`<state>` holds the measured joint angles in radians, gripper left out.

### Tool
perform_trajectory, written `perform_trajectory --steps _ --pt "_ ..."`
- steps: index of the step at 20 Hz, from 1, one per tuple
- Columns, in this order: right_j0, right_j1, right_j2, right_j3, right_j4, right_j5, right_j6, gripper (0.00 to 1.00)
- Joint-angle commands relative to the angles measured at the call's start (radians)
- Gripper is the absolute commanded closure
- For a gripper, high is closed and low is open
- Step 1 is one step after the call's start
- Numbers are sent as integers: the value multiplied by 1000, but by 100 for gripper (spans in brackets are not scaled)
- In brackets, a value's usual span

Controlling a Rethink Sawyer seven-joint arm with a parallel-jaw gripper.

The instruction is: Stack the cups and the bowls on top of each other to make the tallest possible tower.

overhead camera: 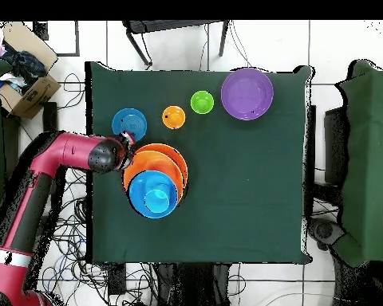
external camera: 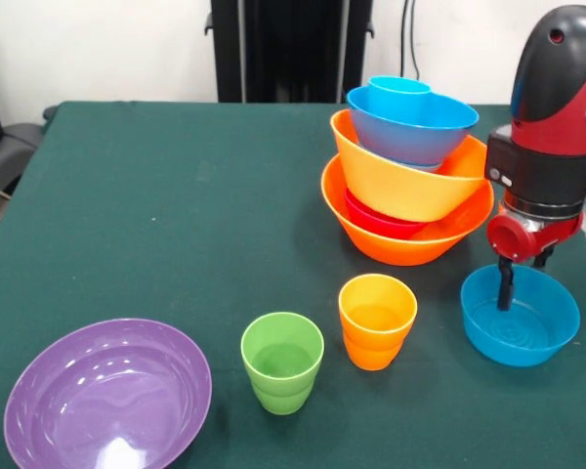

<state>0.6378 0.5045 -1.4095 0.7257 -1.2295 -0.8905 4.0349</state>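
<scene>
The hand [external camera: 516, 283] hangs at the rim of a small blue bowl [external camera: 521, 318] that sits alone on the green worktop [external camera: 156, 195], with one dark finger [external camera: 506, 285] dipping inside the bowl at its far wall. Whether the fingers are apart or clamped on the rim cannot be told from either view. In the overhead view the hand [overhead camera: 128, 142] sits between this bowl [overhead camera: 129, 123] and the tower [overhead camera: 155, 177], close to both.

The tower [external camera: 405, 166] stands just behind and beside the small blue bowl in the front view. Its base is a large orange bowl [external camera: 400, 239]; in it lies a red bowl [external camera: 376, 217], then a second orange bowl [external camera: 400, 181] tilted, then a blue bowl [external camera: 410, 127], and a blue cup [external camera: 398, 88] at the very top.

Visible count: two orange bowls, two blue bowls, one red bowl and one purple bowl [external camera: 107, 396]; three cups, one each in blue, green and orange. The orange cup [external camera: 376, 320] and green cup [external camera: 282, 362] stand upright side by side but apart, in front of the tower. The purple bowl rests upright at the worktop's near corner, beside the green cup and well apart from the hand
</scene>
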Motion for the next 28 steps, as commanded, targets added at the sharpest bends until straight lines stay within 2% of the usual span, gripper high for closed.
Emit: perform_trajectory --steps 1,4,5,8,10,11,12,13,16,24,28 --pt "-22 12 144 -123 28 -10 -121 0" --pt "-16 -2 162 -112 43 -1 -186 0" --pt "-13 -10 173 -105 57 13 -196 100" --pt "-12 -7 165 -98 74 40 -102 100" --pt "-12 -25 192 -104 80 28 -238 100" --pt "-7 -11 175 -102 66 23 -186 100" --pt "-5 1 159 -97 60 24 -89 100" --pt "-5 -1 162 -87 71 38 -67 100" --pt "-6 -3 167 -88 63 27 -118 100" --pt "0 -6 168 -75 58 12 -72 100" --pt "23 -38 187 -31 55 -30 -120 100"
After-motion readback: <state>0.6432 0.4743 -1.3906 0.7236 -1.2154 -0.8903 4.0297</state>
